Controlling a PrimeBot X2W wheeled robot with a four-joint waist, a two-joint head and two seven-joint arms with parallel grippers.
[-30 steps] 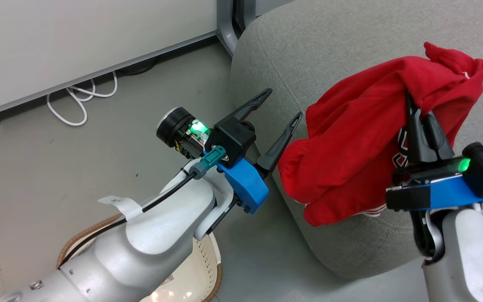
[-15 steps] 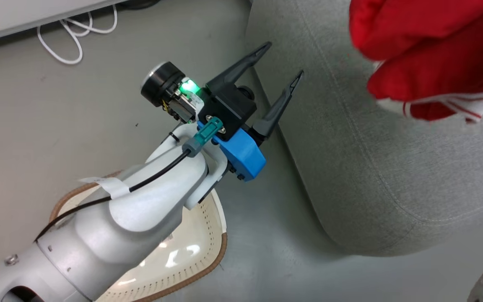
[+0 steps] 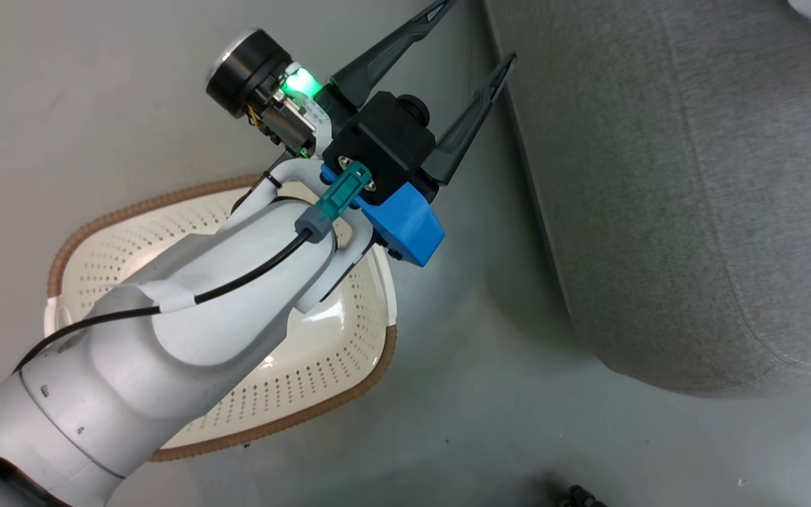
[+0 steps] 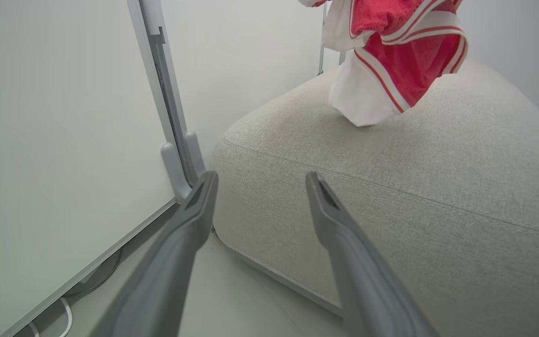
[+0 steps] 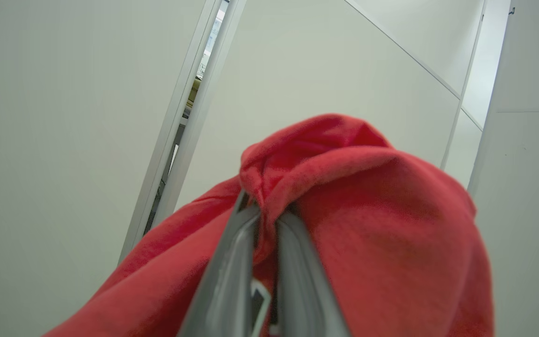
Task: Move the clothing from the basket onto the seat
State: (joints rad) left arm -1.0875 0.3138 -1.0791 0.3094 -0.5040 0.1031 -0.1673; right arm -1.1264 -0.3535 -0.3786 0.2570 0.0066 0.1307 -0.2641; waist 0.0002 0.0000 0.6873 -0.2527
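1. clothing [image 4: 393, 51]: bright red soft garment with broad white trim that carries thin red stripes. It hangs bunched from the right gripper [image 5: 264, 213], whose jaws are pinched almost together on a fold of the red fabric. In the left wrist view its white lower edge hangs over the top of the seat [image 3: 666, 183]; whether it touches the cushion cannot be told. A small white slip [image 5: 259, 294] shows between the right jaws, and any writing on it is too small to read.

2. seat: large light grey upholstered cushion with rounded corners and a stitched seam along its edge. It stands on the grey floor [image 3: 490, 422].

3. basket [image 3: 59, 248]: cream-white plastic with perforated walls and a brown woven-look rim. It sits on the floor near the seat but apart from it, partly covered by the left forearm.

4. left gripper [image 3: 476, 32]: jaws wide apart and holding nothing, above the floor between basket and seat and pointed toward the seat's corner. It has a blue mount, a lit green light [image 3: 300, 81] and a teal connector [image 3: 338, 201] with a black cable. The white tape wrap [image 3: 152, 299] on the cable shows no legible print.

5. surroundings: white wall panel [image 4: 40, 140], grey metal upright [image 4: 166, 103], and a white cable [image 4: 66, 311] on the floor beneath the panel.
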